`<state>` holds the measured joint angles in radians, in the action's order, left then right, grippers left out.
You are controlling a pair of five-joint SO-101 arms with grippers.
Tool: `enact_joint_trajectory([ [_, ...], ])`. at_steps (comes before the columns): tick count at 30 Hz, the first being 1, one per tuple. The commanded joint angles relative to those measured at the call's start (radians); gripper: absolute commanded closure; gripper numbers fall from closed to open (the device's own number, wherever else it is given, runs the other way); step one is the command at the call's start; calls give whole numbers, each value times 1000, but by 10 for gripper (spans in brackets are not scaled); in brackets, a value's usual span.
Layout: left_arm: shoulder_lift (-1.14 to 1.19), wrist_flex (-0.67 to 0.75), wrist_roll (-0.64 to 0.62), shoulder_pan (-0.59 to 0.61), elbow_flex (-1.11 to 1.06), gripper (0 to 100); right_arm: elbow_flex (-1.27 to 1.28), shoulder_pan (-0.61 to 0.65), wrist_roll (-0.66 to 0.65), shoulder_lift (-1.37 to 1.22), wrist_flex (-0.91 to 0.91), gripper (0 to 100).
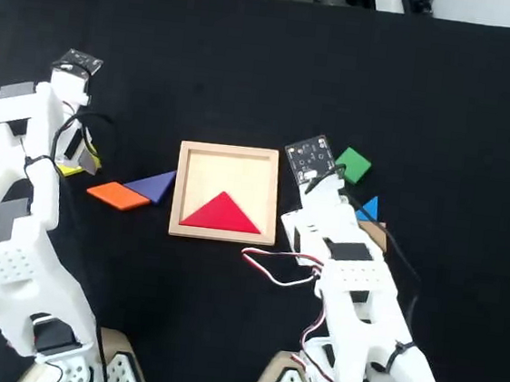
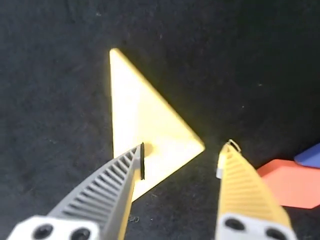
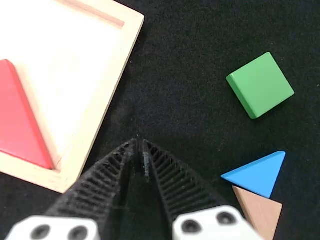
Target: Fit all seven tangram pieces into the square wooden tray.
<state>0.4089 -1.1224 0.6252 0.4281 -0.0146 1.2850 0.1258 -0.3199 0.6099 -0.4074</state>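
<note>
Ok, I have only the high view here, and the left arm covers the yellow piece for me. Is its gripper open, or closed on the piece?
Observer: Open. The left gripper has one fingertip over the yellow triangle and the other just off its corner.
Operator: And the other arm, does it hold something?
Observer: No. The right gripper is shut on nothing, just outside the tray rim.
Operator: What lies half hidden under that arm?
Observer: A brown triangle, edge to edge against the blue triangle.
</note>
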Motion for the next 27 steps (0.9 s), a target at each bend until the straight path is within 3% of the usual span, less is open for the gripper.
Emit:
enact_joint_trajectory([
  [1,-61,11,8,18,19,739,-7,14,-11,30,11,986],
  [13,-49,15,9,53,61,739,-7,14,-11,28,12,986],
  [21,-28,186,55,48,-45,739,-7,14,-11,28,12,986],
  [27,-23,181,58,31,-50,739,-7,14,-11,28,12,985],
])
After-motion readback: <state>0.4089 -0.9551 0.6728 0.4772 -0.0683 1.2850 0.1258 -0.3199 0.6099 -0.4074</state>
